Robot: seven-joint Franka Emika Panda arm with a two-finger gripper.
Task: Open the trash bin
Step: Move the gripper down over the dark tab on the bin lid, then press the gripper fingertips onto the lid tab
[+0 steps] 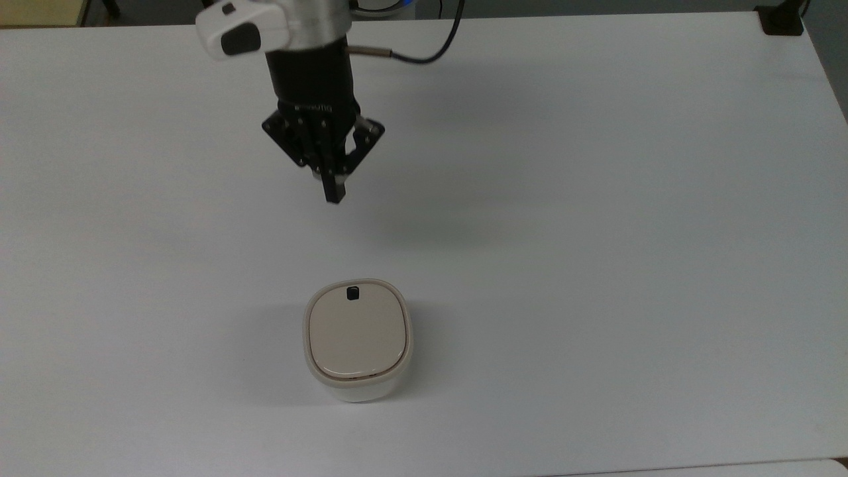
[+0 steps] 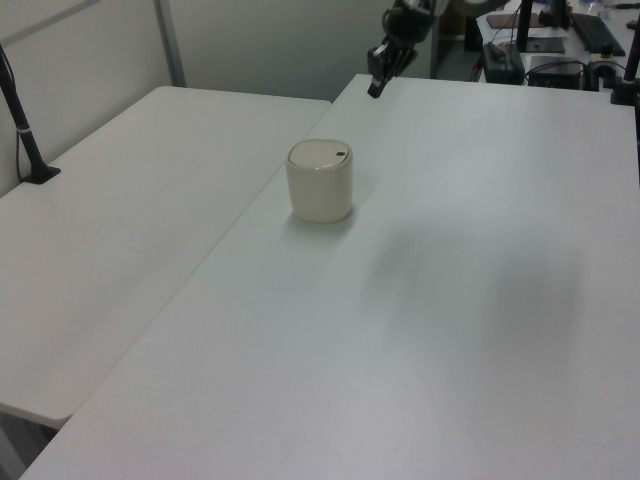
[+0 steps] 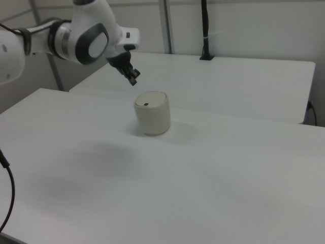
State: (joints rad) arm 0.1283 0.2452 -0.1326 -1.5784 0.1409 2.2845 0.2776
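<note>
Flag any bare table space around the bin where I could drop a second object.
Nearly everywhere. The trash bin is the only item on the white table. Free: the whole stretch on the top view's right of the bin, the same on the top view's left, and the strip between the bin and the near edge. Least free: above the bin in the top view, where the gripper hangs, shut.

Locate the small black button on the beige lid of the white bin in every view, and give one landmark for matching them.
Top view: small black button at the beige lid's upper edge, below the gripper.
Left view: button at the lid's right edge.
Right view: button at the lid's near-left edge.
Shared landmark: the white bin itself, alone on the white table.
</note>
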